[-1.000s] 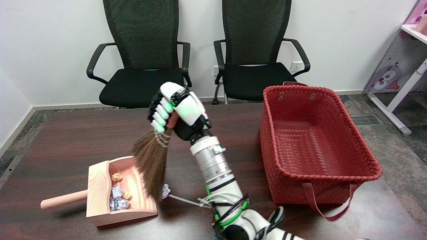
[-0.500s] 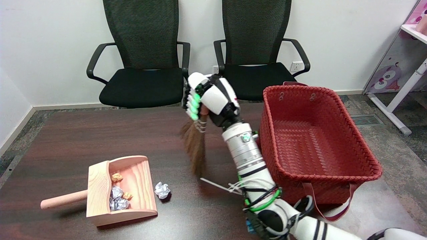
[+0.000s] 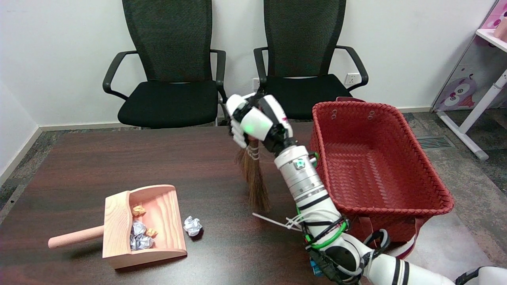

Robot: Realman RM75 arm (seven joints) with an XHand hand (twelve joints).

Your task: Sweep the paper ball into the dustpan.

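On the dark wooden table [image 3: 99, 162], the right hand [image 3: 255, 120] grips a small broom [image 3: 253, 180] beside the red woven basket [image 3: 376, 166], while the paper ball [image 3: 192, 226] lies just right of the wooden dustpan [image 3: 138, 229].

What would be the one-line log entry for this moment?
right hand: holds broom | broom: between dustpan and basket | paper ball: on table, outside dustpan mouth | step: sweep not done
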